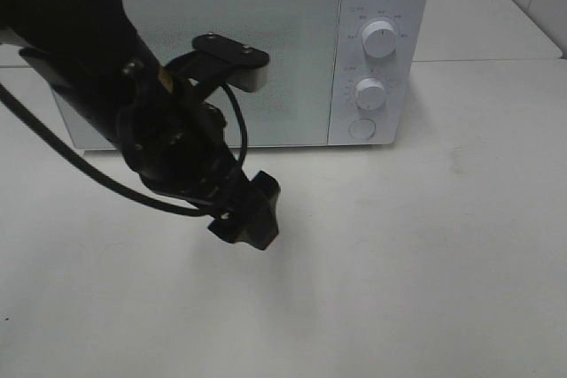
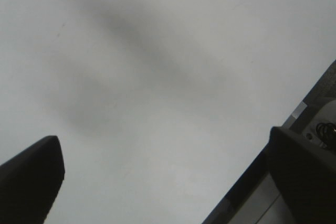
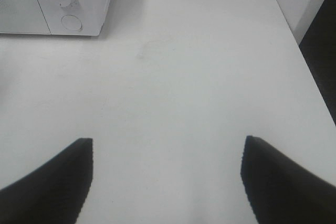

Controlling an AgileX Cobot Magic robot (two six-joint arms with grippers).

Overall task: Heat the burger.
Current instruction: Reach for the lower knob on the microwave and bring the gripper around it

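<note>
The burger is out of view in all three frames. A white microwave [image 1: 230, 59] stands at the back of the table with its door shut; its lower right corner also shows in the right wrist view [image 3: 89, 3]. My left gripper [image 1: 244, 214] hangs over the table in front of the microwave door. In the left wrist view the left gripper [image 2: 164, 145] is open and empty over bare table. My right gripper [image 3: 168, 142] is open and empty over the table, right of the microwave, and does not show in the exterior view.
The microwave's control panel has two white dials [image 1: 379, 39] [image 1: 370, 92] and a round button [image 1: 361, 128]. The left arm and its cable cover part of the door. The table's right edge [image 3: 310, 72] shows in the right wrist view.
</note>
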